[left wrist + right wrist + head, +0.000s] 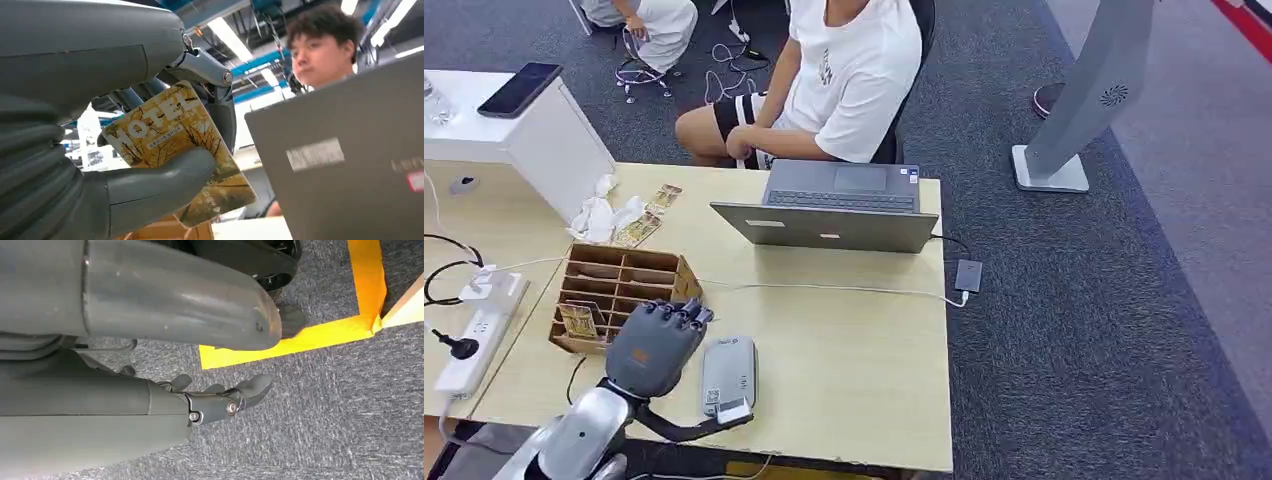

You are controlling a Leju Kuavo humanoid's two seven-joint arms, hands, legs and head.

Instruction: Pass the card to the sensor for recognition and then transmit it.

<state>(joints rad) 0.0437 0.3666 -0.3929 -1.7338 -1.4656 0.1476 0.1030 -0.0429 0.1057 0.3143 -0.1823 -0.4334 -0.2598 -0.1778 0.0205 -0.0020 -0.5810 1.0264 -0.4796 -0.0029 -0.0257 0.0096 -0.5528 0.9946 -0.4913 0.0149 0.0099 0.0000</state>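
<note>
In the left wrist view my left hand (125, 150) pinches a yellow card (175, 135) printed with "HOTEL" and autumn trees between the thumb and the fingers. Seen from the head view, the left hand (656, 345) hovers over the table's front left, back of the hand up, so the card is hidden under it. The grey flat sensor (729, 375) lies on the table just right of the hand. My right hand (220, 400) hangs by the carpet floor with its fingers apart and nothing in them.
A wooden card rack (619, 285) with another card (577, 320) stands just behind the left hand. A grey laptop (839, 215) faces a seated person (849, 70) across the table. Loose cards (649, 215), a power strip (469, 350) and a white box (544, 135) are at the left.
</note>
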